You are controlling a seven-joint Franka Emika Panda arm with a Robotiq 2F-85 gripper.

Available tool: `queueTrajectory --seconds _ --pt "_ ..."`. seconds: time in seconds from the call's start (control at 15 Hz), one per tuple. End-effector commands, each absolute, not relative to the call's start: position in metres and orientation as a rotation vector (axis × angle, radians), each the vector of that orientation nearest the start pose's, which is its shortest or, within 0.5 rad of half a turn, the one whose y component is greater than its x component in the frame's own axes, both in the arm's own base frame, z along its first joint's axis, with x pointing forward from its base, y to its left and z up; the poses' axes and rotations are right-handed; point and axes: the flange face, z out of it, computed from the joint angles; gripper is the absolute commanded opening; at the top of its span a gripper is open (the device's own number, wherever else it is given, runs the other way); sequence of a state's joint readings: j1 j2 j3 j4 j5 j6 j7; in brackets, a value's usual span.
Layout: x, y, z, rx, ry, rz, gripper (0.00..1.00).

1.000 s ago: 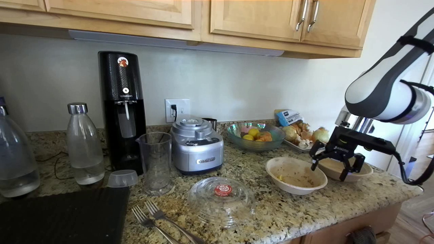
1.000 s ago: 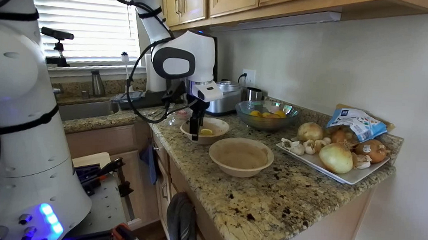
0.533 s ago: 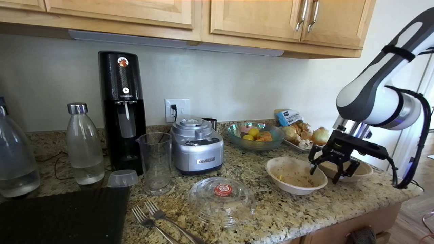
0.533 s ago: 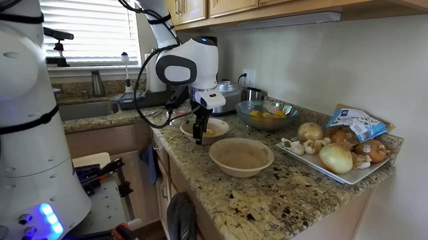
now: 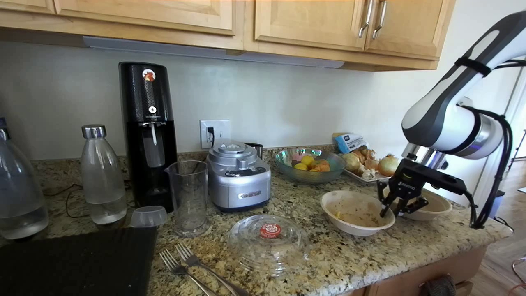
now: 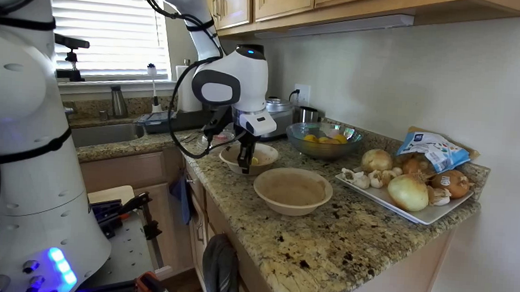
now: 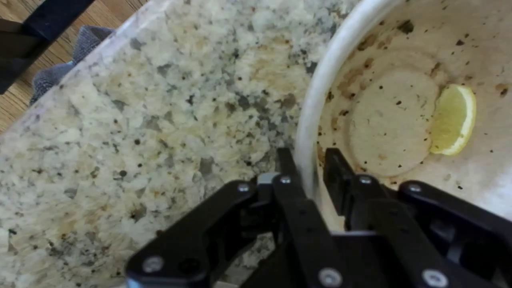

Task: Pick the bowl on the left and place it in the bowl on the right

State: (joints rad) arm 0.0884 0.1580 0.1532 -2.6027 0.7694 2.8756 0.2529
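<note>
The bowl on the left (image 5: 349, 220) is off-white, stained inside, and holds a lemon wedge (image 7: 454, 120). My gripper (image 7: 309, 154) straddles its rim in the wrist view, one finger (image 7: 286, 158) outside the wall and the other inside. The jaws are partly closed; a gap still shows between the inner finger and the rim. In an exterior view the gripper (image 5: 390, 212) comes down at the bowl's side facing the second bowl. The bowl on the right (image 6: 292, 192) stands upright on the counter, its inside stained; the gripper partly covers it in an exterior view.
A glass fruit bowl (image 5: 308, 176) stands behind the two bowls. A white plate (image 6: 440, 212) with onions and garlic lies toward the wall. A clear plastic lid (image 5: 269, 250) is beside the left bowl. The counter (image 6: 316, 260) ends at a front edge near the arm.
My gripper has moved over to the left bowl's rim, and its jaws have narrowed from wide apart. The left bowl has shifted very slightly away from the right bowl.
</note>
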Motion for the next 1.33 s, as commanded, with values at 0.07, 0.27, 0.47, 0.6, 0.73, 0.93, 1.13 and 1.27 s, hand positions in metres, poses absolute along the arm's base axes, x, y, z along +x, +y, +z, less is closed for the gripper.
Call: queueTrajectory --seconds 0.07,0.27,0.47,0.6,0.73,0.93,1.13,1.27 --pt "0.432 0.065 0.203 -2.661 1.031 -0.089 0.04" --pt "0.435 0.068 0.209 -2.656 0.989 -0.104 0.06" --pt "0.437 0.070 0.215 -2.636 0.955 -0.119 0.05" --pt "0.437 0.070 0.218 -2.623 0.938 -0.132 0.04" --pt "0.437 0.071 0.222 -2.605 0.920 -0.146 0.05" --pt "0.438 0.072 0.235 -2.557 0.885 -0.183 0.04" --pt "0.439 0.072 0.252 -2.482 0.844 -0.212 0.04" --pt "0.438 0.072 0.263 -2.435 0.810 -0.227 0.04"
